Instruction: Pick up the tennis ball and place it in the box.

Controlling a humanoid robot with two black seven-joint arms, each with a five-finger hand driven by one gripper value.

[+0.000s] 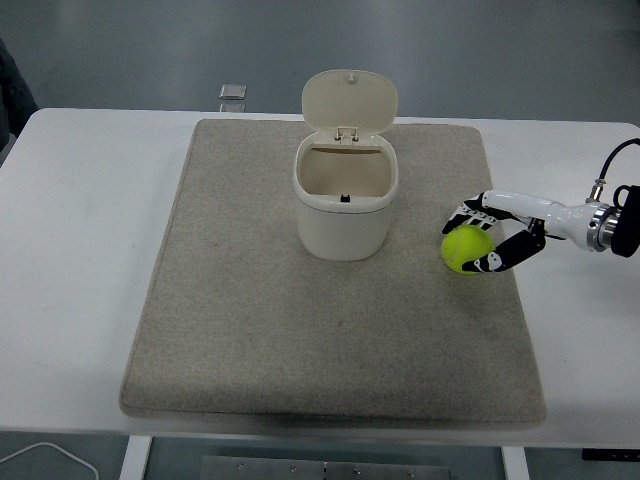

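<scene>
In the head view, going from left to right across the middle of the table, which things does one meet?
Bare white table → grey mat → cream box with its lid open → tennis ball → right hand, its fingers curled around the ball.

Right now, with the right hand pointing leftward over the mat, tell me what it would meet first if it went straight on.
The tennis ball, already between the right hand's curled fingers. Past it in that line stands the open white bin, though depth is hard to judge from this view.
</scene>
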